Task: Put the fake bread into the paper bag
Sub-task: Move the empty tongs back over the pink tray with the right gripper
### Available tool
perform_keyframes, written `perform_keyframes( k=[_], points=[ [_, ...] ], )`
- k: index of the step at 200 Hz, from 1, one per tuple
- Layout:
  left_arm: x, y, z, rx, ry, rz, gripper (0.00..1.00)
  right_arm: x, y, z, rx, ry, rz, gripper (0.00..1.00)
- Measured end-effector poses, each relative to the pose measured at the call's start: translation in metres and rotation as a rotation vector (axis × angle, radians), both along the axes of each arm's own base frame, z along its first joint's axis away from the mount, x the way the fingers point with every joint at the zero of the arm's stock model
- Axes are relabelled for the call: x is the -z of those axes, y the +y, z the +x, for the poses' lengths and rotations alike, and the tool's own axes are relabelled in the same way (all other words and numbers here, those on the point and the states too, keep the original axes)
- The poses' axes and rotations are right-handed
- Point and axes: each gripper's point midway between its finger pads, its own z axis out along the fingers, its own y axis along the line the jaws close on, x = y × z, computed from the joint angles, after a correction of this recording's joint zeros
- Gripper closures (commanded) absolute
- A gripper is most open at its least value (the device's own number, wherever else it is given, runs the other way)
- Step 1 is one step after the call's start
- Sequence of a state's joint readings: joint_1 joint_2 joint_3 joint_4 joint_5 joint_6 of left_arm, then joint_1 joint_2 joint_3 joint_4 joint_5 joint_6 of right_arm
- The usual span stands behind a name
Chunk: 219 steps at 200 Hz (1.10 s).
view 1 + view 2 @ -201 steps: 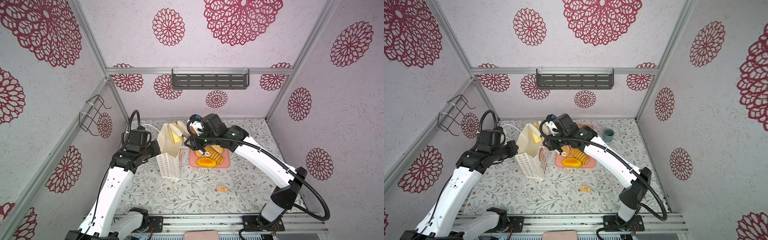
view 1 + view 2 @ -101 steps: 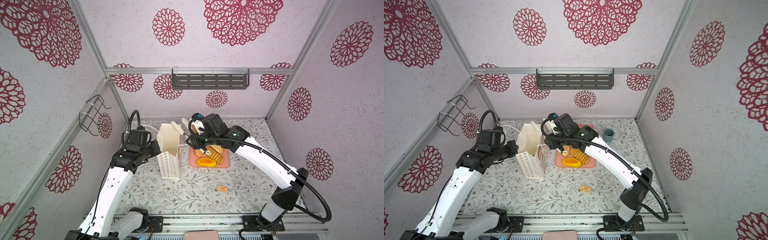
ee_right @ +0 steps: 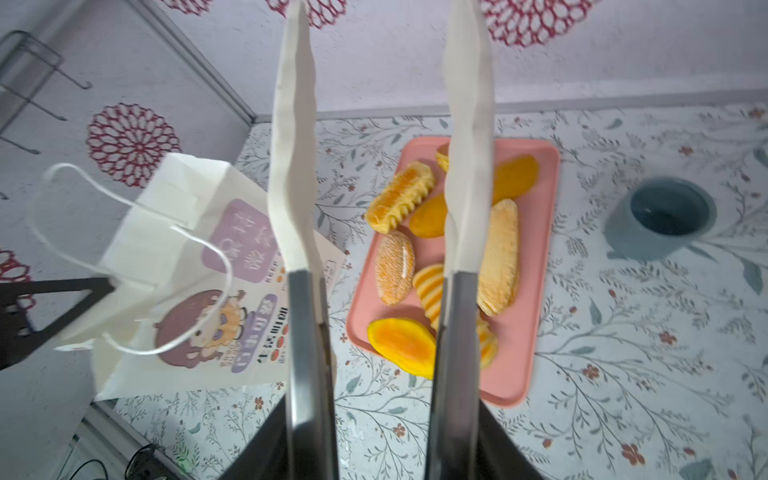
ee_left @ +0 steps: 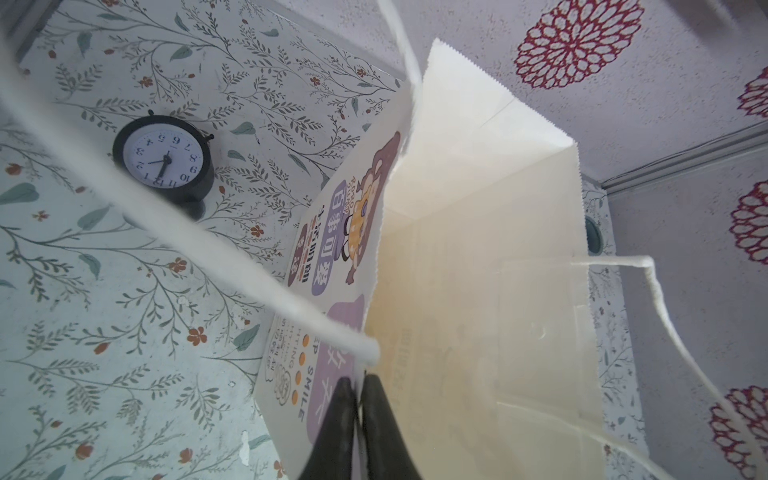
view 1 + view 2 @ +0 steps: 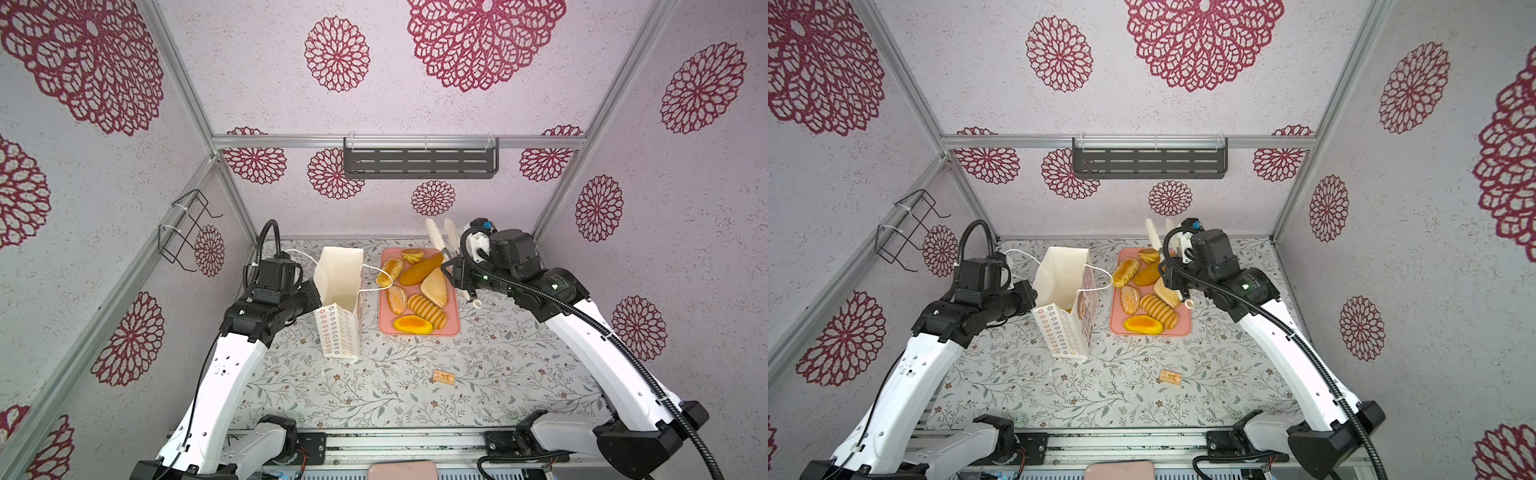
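Note:
The paper bag (image 5: 338,286) (image 5: 1059,282) stands open left of a pink tray (image 5: 455,330). My left gripper (image 5: 318,291) (image 4: 359,382) is shut on the bag's (image 4: 478,291) left rim, and paper shows between the jaws. Several pieces of fake bread (image 5: 434,286) (image 5: 1144,324) (image 3: 401,336) lie on the tray (image 3: 540,232). My right gripper (image 5: 455,272) (image 3: 380,415) is shut on white-tipped tongs (image 5: 434,237) (image 3: 291,166). It hovers at the tray's right edge. The tong tips stand apart, pointing up toward the back wall, with nothing between them.
A black alarm clock (image 4: 164,160) stands on the table left of the bag. A blue-grey cup (image 3: 665,216) sits right of the tray. A small tan block (image 5: 444,376) (image 5: 1170,377) lies toward the table's front. A wire rack (image 5: 183,232) hangs on the left wall.
My right arm has pulled back from over the bag's mouth to the tray's right side. The yellow piece seen at the bag's mouth a second ago is gone from the tongs. Left arm unmoved.

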<state>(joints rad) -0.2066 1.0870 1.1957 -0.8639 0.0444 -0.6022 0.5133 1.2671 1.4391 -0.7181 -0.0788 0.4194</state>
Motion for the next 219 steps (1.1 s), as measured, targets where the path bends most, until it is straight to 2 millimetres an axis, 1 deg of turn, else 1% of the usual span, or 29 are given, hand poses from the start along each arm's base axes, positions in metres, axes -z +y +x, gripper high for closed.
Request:
perform_keyframes(
  k=[6,28,38,49,72,92,113,144,182,219],
  points=[
    [0.000,0.000,0.000,0.000,-0.001,0.000,0.70,0.013,-0.003,-0.001,0.006,0.032,-0.008,0.50],
    [-0.001,0.000,0.001,0.002,-0.006,0.000,0.55,0.057,-0.013,-0.006,0.027,0.146,-0.032,0.50],
    [-0.002,0.000,0.001,-0.001,-0.008,-0.002,0.51,0.071,-0.019,-0.008,0.038,0.190,-0.037,0.50],
    [-0.002,0.000,0.001,0.002,-0.009,0.001,0.49,0.083,-0.027,-0.009,0.057,0.223,-0.043,0.50],
    [-0.004,0.000,0.000,0.005,-0.016,0.003,0.45,0.097,-0.043,-0.007,0.099,0.267,-0.036,0.49],
    [-0.004,0.000,-0.001,0.006,-0.019,0.003,0.44,0.114,-0.058,-0.007,0.133,0.312,-0.033,0.48],
    [-0.005,0.000,-0.001,0.006,-0.021,0.003,0.43,0.132,-0.066,-0.008,0.149,0.365,-0.028,0.47],
    [-0.007,0.001,-0.002,0.007,-0.029,0.002,0.42,0.156,-0.062,-0.007,0.134,0.434,-0.028,0.45],
    [-0.009,0.001,-0.003,0.007,-0.038,0.000,0.42,0.173,-0.056,0.000,0.106,0.470,-0.034,0.43],
    [-0.005,0.000,-0.003,0.007,-0.030,0.001,0.42,0.186,-0.052,0.008,0.085,0.497,-0.044,0.41]
  ],
)
